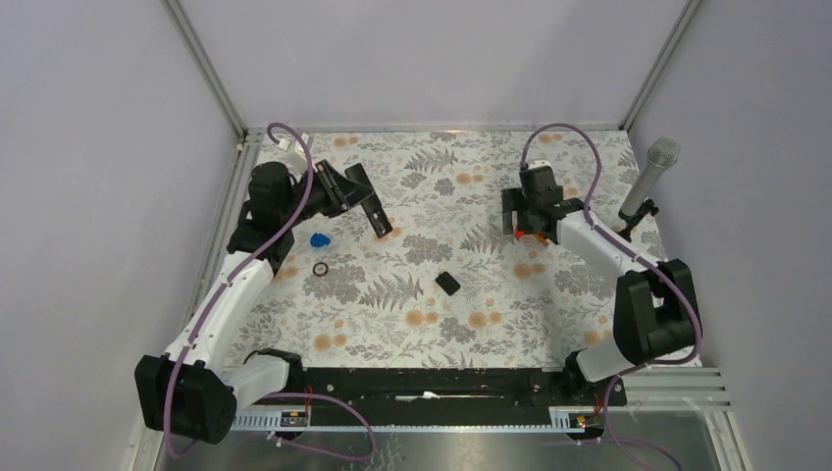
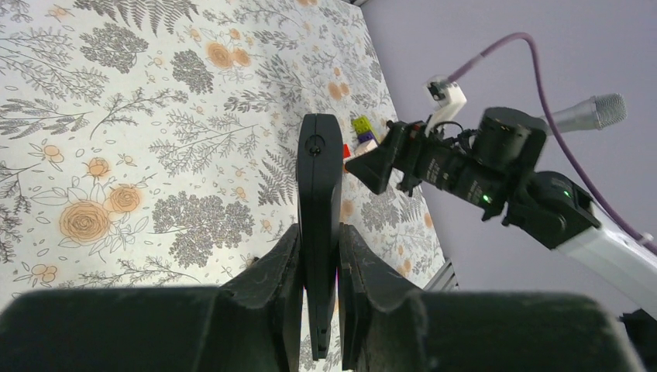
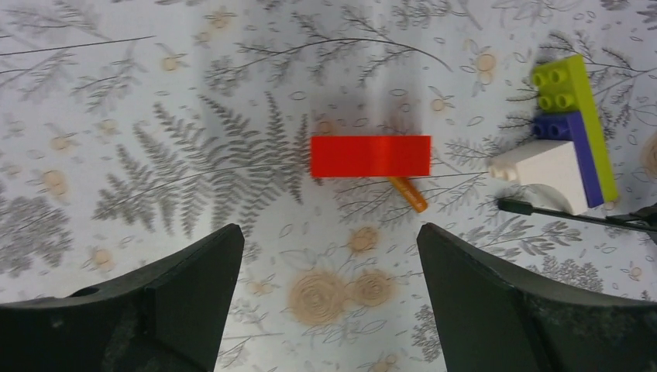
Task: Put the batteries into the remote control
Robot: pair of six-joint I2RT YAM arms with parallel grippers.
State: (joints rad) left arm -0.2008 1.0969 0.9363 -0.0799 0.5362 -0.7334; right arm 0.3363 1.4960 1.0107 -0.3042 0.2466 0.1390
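Observation:
My left gripper (image 1: 365,199) is shut on the remote control (image 1: 379,213), a slim black bar held off the table at the back left. In the left wrist view the remote control (image 2: 319,178) stands on edge between the fingers (image 2: 283,263), its far end sticking out past them. My right gripper (image 3: 329,232) hangs open above the table at the back right, nothing between its fingers. A red block (image 3: 370,155) lies just beyond its fingertips. The small flat black cover (image 1: 448,284) lies mid-table. I cannot make out the batteries in any view.
A slim orange piece (image 3: 408,194) pokes out from under the red block. A stack of green, purple and white toy bricks (image 3: 569,139) lies to its right. A microphone on a stand (image 1: 650,182) is at the far right. A blue piece (image 1: 320,239) and a small ring (image 1: 320,269) lie by the left arm.

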